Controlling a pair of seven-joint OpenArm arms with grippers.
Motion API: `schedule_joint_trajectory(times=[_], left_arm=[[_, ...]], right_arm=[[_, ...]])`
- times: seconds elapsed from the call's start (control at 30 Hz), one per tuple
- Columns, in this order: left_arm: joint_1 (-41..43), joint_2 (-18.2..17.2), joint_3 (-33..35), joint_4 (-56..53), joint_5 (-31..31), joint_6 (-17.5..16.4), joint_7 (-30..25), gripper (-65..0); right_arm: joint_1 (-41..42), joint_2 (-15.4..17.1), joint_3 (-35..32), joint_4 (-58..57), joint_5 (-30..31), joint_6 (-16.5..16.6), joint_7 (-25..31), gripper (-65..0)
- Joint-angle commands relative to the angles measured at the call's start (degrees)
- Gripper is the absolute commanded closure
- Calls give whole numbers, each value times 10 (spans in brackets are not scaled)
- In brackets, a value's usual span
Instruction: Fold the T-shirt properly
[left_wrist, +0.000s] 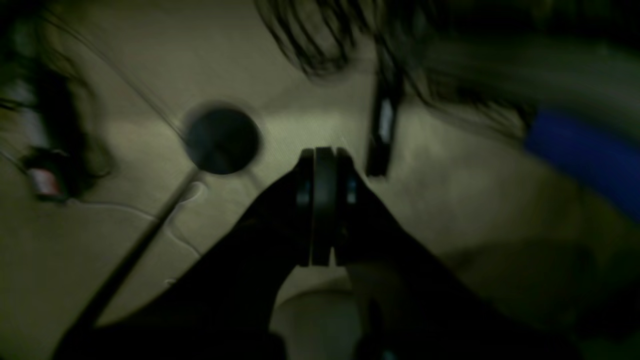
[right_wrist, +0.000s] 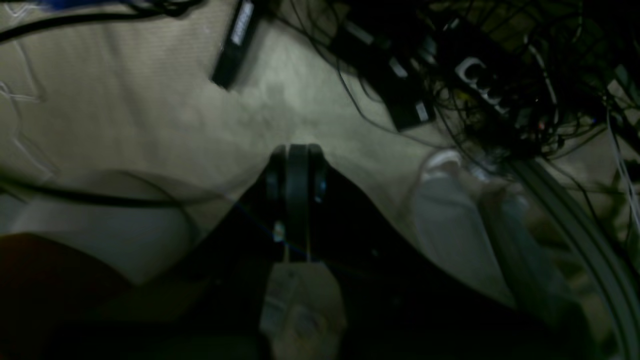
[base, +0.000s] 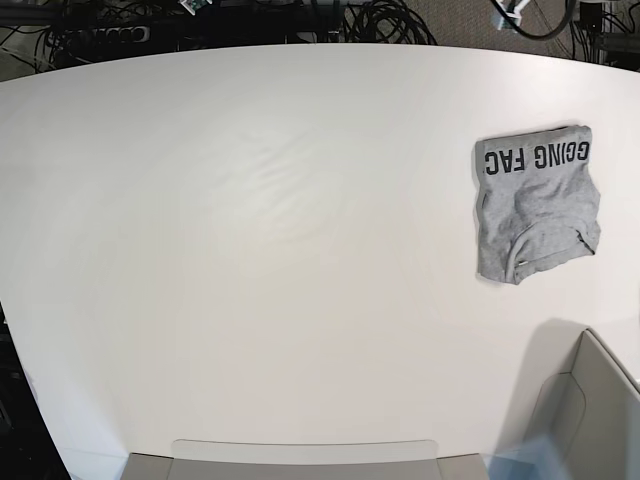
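While the T-shirt (base: 537, 205) is seen as a compact folded bundle at three o'clock on the white table (base: 250, 250), lettering uppermost, both arms are kept away from it over the floor. The left gripper (left_wrist: 325, 205) and right gripper (right_wrist: 296, 200) are pressed together, empty. The fold looks finished; any tidying is best limited to squaring edges gently.
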Motion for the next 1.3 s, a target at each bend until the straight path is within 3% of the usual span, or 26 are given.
schedule_joint_trajectory(times=[0.0, 0.1, 0.23, 0.43, 0.53, 0.6, 0.67, 0.73, 0.93, 1.17, 1.27], left_arm=[[-1, -3, 11, -15, 8, -1, -13, 0], [-28, -6, 31, -88, 11, 20, -37, 0], [-77, -8, 35, -207, 13, 37, -70, 0], [-192, -40, 36, -471, 14, 60, -172, 0], [-221, -45, 36, -544, 19, 60, -256, 0], [-233, -45, 36, -573, 47, 60, -297, 0], [-242, -45, 36, -590, 82, 60, -330, 0], [-248, -45, 36, -596, 111, 60, -346, 0], [-258, -46, 36, -597, 186, 60, -356, 0], [-261, -46, 36, -598, 293, 60, -420, 0], [-261, -46, 36, -598, 311, 60, -419, 0]], right_arm=[[4, 13, -32, -21, 2, 3, -7, -7], [65, 26, -124, -106, 2, 2, 10, -8], [137, 22, -192, -240, 1, 0, 49, -8], [264, -22, -315, -503, -2, 0, 116, -8], [308, -31, -400, -621, -2, 0, 195, -8], [325, -31, -450, -690, -2, 0, 283, -8], [335, -31, -475, -746, 1, -1, 378, -8], [336, -36, -474, -773, 1, -1, 431, -8], [336, -62, -474, -778, 2, -1, 442, -8], [356, -83, -474, -798, -1, -1, 442, -8], [372, -109, -476, -842, -2, -1, 441, -8]])
